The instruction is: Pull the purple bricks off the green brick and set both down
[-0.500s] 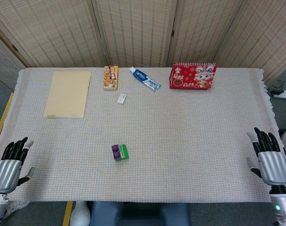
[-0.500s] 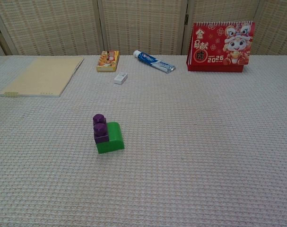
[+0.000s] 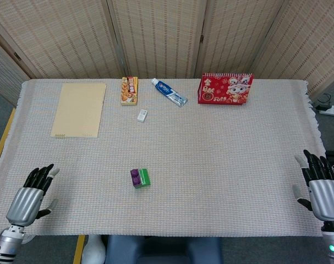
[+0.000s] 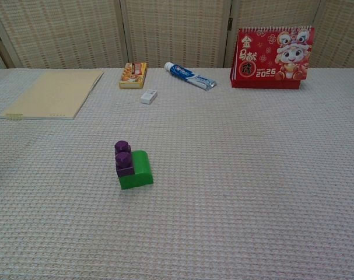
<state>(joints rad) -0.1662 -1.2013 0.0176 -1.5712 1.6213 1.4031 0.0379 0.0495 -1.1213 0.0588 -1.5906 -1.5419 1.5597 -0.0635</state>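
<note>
Two bricks sit joined near the middle of the bench [image 3: 222, 143]: the purple brick [image 4: 123, 158] is still stuck on the left side of the green brick [image 4: 138, 171], so nothing is done yet. The left hand [image 3: 30, 194] and right hand [image 3: 322, 188] hover at the near corners, fingers spread, holding nothing. Since the earlier frame, the left hand has moved inward; the right has barely moved.

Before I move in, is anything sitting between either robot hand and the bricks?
Nothing visible. The left robot hand and right robot hand sit at the table's near corners, with bare cloth between them and the purple bricks on the green brick. The pad, snack, tube, eraser and calendar lie far behind.
</note>
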